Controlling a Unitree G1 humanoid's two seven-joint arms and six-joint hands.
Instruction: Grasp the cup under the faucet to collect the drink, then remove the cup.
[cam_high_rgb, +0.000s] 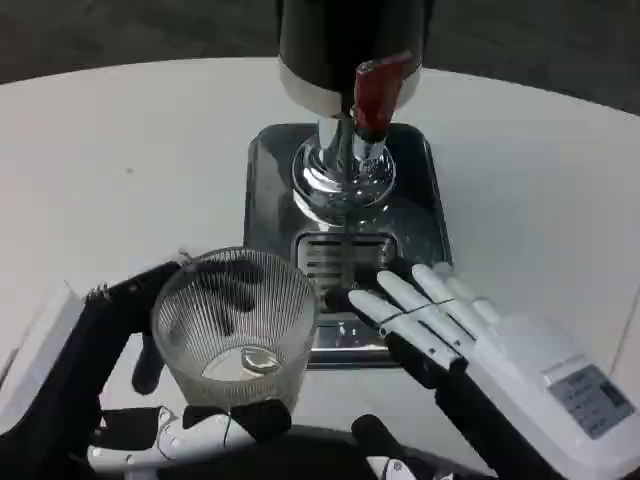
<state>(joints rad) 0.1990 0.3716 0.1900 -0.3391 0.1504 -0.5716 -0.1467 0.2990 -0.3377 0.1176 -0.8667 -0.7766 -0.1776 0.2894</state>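
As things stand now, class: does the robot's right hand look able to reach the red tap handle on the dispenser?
Probably yes. The right hand lies open over the drip tray, and nothing stands between it and the red tap handle above. The glass cup, held by the left hand, sits off to the side.

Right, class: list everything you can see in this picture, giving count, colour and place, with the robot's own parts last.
Table: one, white, under everything.
Drink dispenser: one, black body with chrome stem, top centre.
Tap handle: one, red, on the dispenser's front.
Drip tray: one, silver metal with a slotted grate, beneath the tap.
Cup: one, clear ribbed glass, lower left of the tray, not under the tap.
Left hand: one, black and white, holding the cup.
Right hand: one, white, fingers straight, at the tray's front edge.
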